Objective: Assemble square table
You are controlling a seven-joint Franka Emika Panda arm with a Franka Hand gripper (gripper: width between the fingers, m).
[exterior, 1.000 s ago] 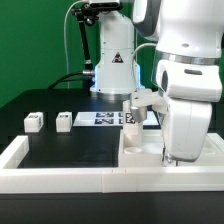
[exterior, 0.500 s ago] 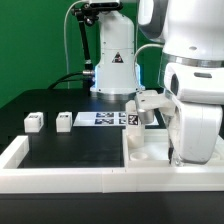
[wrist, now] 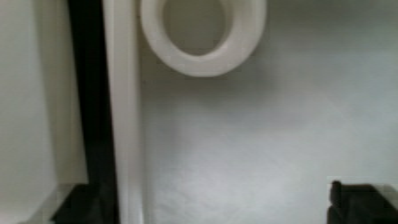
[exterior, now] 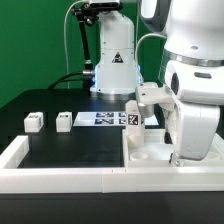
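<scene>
The square table's white slab [exterior: 150, 150] lies in the corner of the rail on the exterior view's right, under my arm [exterior: 190, 100]. In the wrist view the slab [wrist: 249, 130] fills the picture, with one rounded corner recess [wrist: 201, 40] showing as an oval ring. My gripper [wrist: 222, 205] hangs just above the slab, its dark fingertips [wrist: 365, 200] wide apart with only bare slab between them: open. In the exterior view the fingertips show below the hand. Two small white tagged legs [exterior: 33, 121] [exterior: 64, 120] lie on the black surface at the exterior view's left.
The marker board [exterior: 100, 118] lies behind the slab, and a tagged white leg stands in the slab's back left corner. A long white rail [exterior: 60, 178] borders the black surface in front. A white stand with a triangle label [exterior: 113, 65] rises at the back.
The jaws have opened from shut to wide apart. The arm has shifted a little toward the exterior view's right and the hand has stayed at the same height.
</scene>
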